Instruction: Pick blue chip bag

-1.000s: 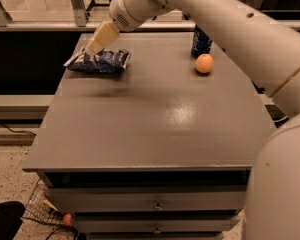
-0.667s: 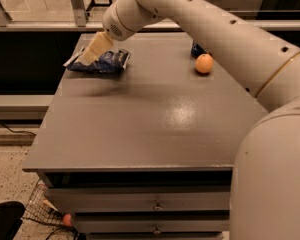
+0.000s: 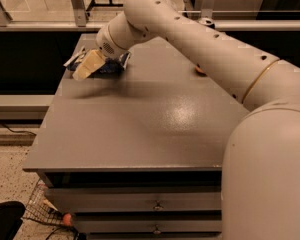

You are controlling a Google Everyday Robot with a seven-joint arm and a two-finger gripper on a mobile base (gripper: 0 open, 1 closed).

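over the crumpled blue chip bag (image 3: 111, 69), the blunt tan tool (image 3: 83, 71)

Lab/office w/ gray drawer cabinet (image 3: 140, 129), glass partition (image 3: 40, 1), speckled floor (image 3: 10, 159); gripper (image 3: 87, 66) at cabinet far corner

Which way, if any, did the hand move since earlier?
Yes: the hand dropped leftward, over the crumpled dark blue foil chip bag on the grey table.

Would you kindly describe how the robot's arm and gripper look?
The arm is smooth, cream-white and tubular, with rows of small dark holes and a gold ring at one joint. The gripper, at the blue chip bag on the table, is pale tan.
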